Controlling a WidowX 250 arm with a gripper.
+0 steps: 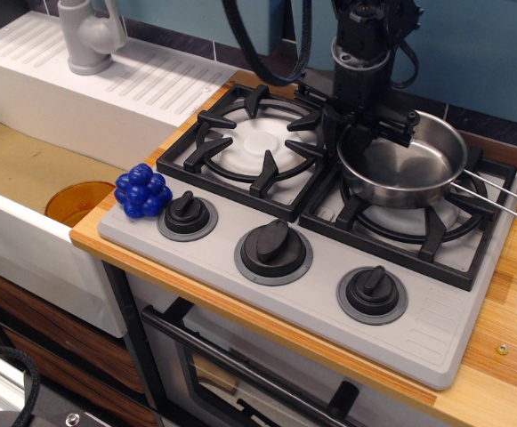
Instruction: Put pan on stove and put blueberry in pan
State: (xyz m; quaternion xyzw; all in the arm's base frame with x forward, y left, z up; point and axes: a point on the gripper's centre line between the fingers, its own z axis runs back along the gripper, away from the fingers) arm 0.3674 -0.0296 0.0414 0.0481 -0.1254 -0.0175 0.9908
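One shiny round steel pan (407, 165) already sits on the right burner of the grey two-burner stove (320, 267). The black gripper (369, 124) hangs at the pan's upper-left rim; whether its fingers grip anything I cannot tell. Best lift clear, then approach the knobbly blue plastic blueberry (143, 190), at the stove's left edge, from above.

Shiny steel pan (407, 167), glossy plastic blueberry (143, 190), matt grey stove (329, 289).
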